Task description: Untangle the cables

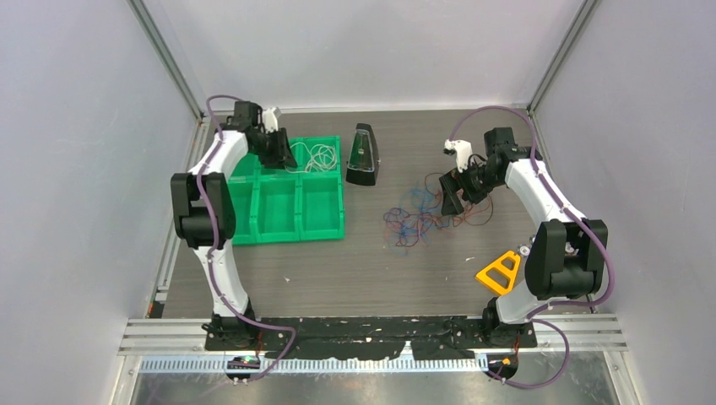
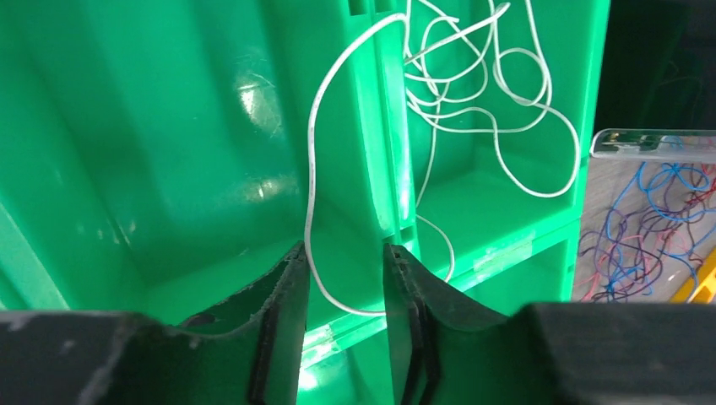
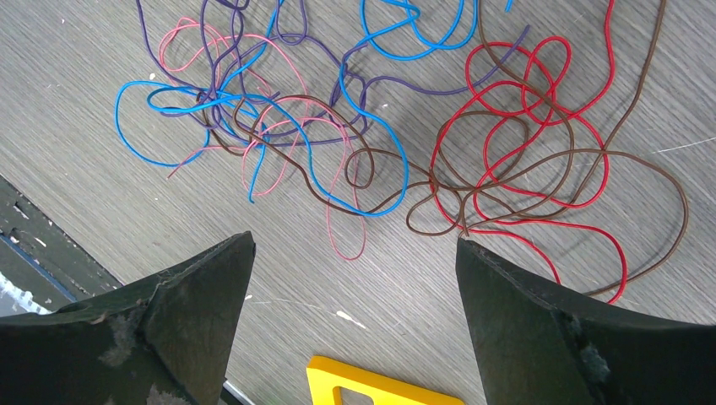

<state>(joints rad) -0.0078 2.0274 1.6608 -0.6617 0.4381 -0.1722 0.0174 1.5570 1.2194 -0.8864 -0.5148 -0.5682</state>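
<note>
A tangle of blue, purple, pink, brown and red cables (image 1: 415,215) lies on the table right of centre; it also shows in the right wrist view (image 3: 338,126). My right gripper (image 1: 449,196) hovers over its right side, jaws wide open and empty (image 3: 355,242). A white cable (image 1: 319,156) lies coiled in the back right compartment of the green bin (image 1: 279,238). In the left wrist view, one strand of the white cable (image 2: 498,126) drapes over a divider and loops down between my left gripper's (image 2: 344,249) parted fingers. The left gripper (image 1: 280,154) is over the bin's back row.
A black metronome-shaped object (image 1: 363,156) stands right of the bin. A yellow triangular frame (image 1: 500,272) lies near the right arm's base, and shows in the right wrist view (image 3: 380,384). White walls enclose the table on three sides.
</note>
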